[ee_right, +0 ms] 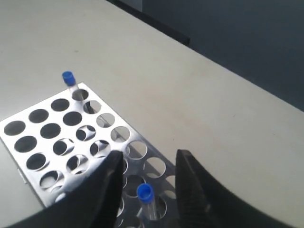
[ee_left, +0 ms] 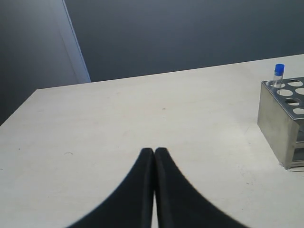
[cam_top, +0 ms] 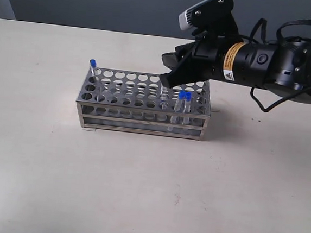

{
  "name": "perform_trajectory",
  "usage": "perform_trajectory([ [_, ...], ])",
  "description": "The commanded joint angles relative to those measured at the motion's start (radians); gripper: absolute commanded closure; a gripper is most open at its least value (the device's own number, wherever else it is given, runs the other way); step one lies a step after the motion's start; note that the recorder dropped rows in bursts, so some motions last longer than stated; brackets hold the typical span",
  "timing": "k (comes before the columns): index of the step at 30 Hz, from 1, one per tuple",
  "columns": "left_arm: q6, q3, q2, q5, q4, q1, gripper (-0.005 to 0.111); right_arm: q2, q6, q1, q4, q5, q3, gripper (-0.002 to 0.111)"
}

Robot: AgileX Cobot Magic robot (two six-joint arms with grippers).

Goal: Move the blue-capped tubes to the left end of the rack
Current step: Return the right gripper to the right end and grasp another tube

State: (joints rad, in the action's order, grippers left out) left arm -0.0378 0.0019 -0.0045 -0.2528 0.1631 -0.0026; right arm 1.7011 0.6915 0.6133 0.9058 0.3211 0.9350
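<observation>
The blue-capped tubes (cam_top: 185, 97) are seated in the rack (cam_top: 139, 114), one at its left end, others near its right, where the right gripper (ee_right: 149, 156) is positioned open and empty.

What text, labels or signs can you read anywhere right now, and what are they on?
Yellow-orange label band on the black right arm: print too small to read.
White sticker with black warning triangle beside it: symbol only, no legible words.
Shiny steel rack: no markings visible.
</observation>
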Motion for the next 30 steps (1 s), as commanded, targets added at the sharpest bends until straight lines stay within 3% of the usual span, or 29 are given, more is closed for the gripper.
perform_trajectory([
  [1,-0.003,-0.002,0.004,0.012,-0.001,-0.007,0.106,0.027,0.082,0.005,0.1,0.009,-0.001,0.061],
  [30,-0.003,-0.002,0.004,0.012,-0.001,-0.007,0.106,0.18,0.113,0.005,0.129,-0.035,0.096,0.063],
])
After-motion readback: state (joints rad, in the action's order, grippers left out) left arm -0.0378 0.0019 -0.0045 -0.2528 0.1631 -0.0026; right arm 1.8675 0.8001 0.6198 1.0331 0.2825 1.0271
